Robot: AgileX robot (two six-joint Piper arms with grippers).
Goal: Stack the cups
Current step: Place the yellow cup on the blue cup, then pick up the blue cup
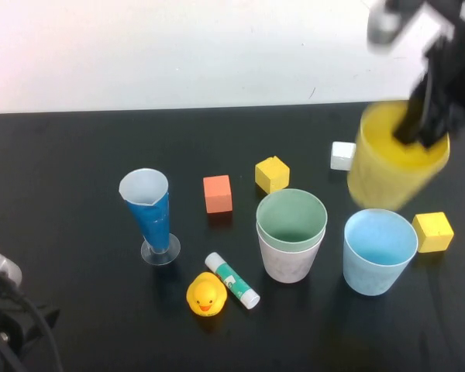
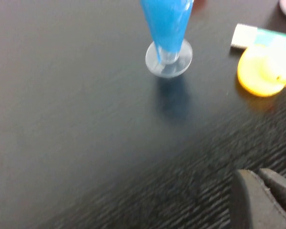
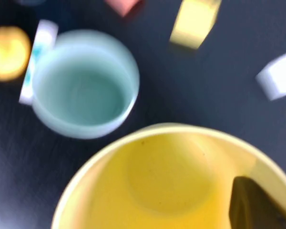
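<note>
The black table is seen under everything. The right gripper is raised over the table's far right, clamped on the rim of the yellow cup, one finger inside the cup; the cup is held off the table, tilted. Just below the held cup, on the robot's side, the blue cup is stood upright. To the left of that gripper, the green cup is nested inside the pink cup, both upright.

The cone glass is stood well left of the right gripper, on its clear foot, and is seen close ahead of the left gripper. The left gripper is raised over the near left corner, jaws shut, holding nothing.

Smaller things: an orange block and a yellow block are set left of the held cup; a second yellow block is just right of the blue cup; a white block is just left of the held cup. A duck and a glue stick are laid side by side, between the glass and the pink cup.
</note>
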